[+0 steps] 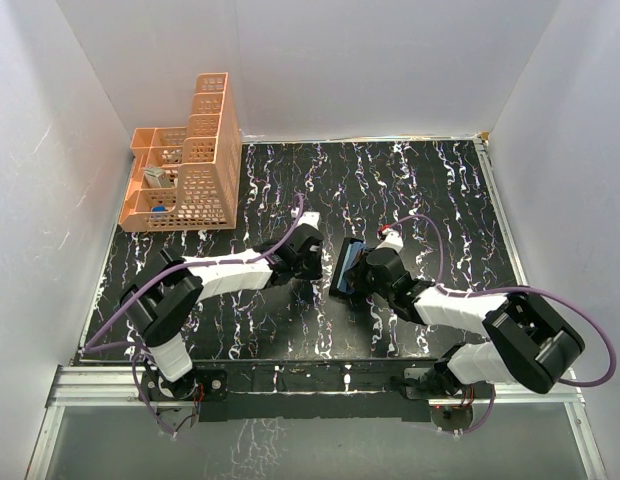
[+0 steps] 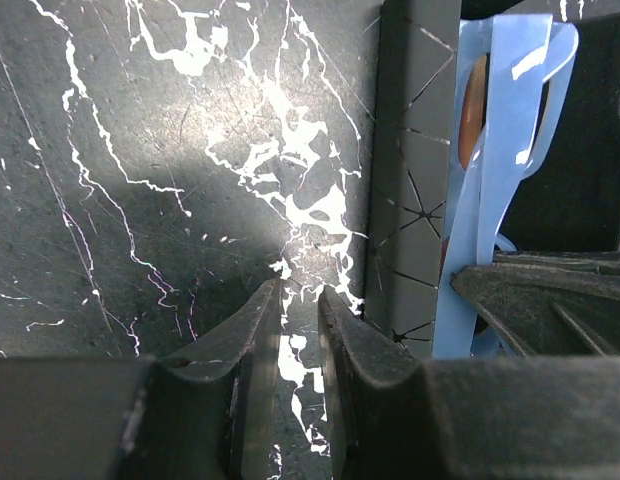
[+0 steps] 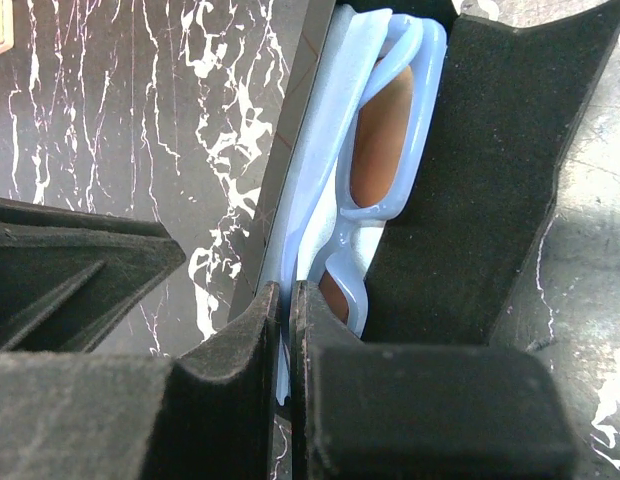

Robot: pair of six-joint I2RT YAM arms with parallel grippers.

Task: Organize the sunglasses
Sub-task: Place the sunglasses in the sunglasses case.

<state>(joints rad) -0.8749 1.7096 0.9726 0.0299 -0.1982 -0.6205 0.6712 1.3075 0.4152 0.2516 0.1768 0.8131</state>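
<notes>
The sunglasses [image 3: 408, 120], pale blue framed with brown lenses, lie folded inside the open black case [image 3: 490, 150] at mid-table [image 1: 336, 284]. My right gripper [image 3: 288, 288] is shut on a thin pale blue edge at the near end of the sunglasses [image 1: 350, 257]. It reaches the case from the right [image 1: 367, 268]. In the left wrist view the sunglasses [image 2: 515, 120] show past the case's patterned outer wall [image 2: 415, 150]. My left gripper [image 2: 298, 292] hovers just left of that wall [image 1: 312, 265], slightly open, with only tabletop between its fingers.
An orange perforated organizer [image 1: 190, 160] with several compartments stands at the back left corner. White walls close in the dark marbled table [image 1: 440, 190] on three sides. Purple cables loop over both arms.
</notes>
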